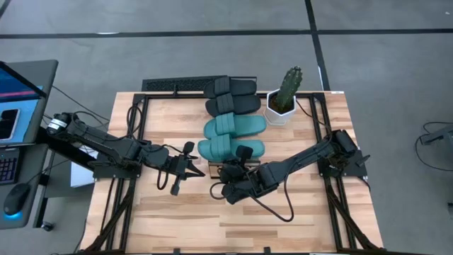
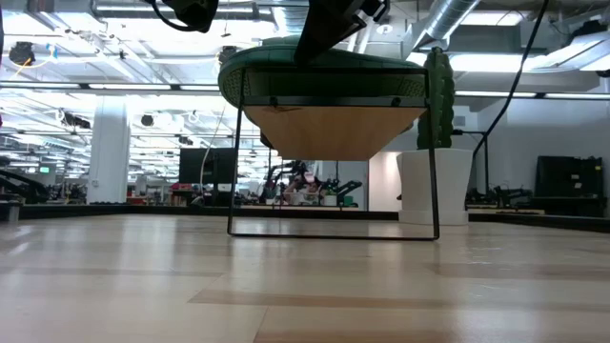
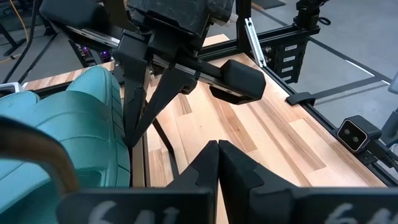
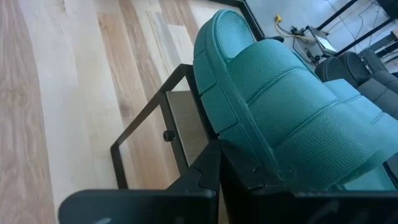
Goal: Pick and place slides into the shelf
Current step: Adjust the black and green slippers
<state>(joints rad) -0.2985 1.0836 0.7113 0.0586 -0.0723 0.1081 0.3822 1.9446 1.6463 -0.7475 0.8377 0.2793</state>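
Note:
Four slides lie side by side across the shelf [image 2: 329, 129]: two black ones [image 1: 231, 95] at the far end, then one teal slide [image 1: 236, 126], and another teal slide [image 1: 228, 149] at the near end. My right gripper [image 1: 239, 159] is shut, with its tips at the near teal slide's [image 4: 280, 106] near side edge, above the shelf's black frame [image 4: 152, 121]. My left gripper [image 1: 185, 168] is shut and hangs over the table just left of the shelf, touching nothing. In the low view the teal slide [image 2: 324, 67] rests flat on the plank. My right gripper's shut fingers [image 4: 239, 180] lie against the near teal slide's sole rim [image 4: 245, 163] on its near long side. They slant down from above and from the table's near side. The slide rests flat on the shelf, not lifted.
A cactus in a white pot [image 1: 283, 99] stands on the table right of the black slides. Cables run along the table's left and right frames. Bare wooden table [image 1: 212, 219] stretches toward the near edge. A desk with a screen [image 1: 18, 92] stands off to the left.

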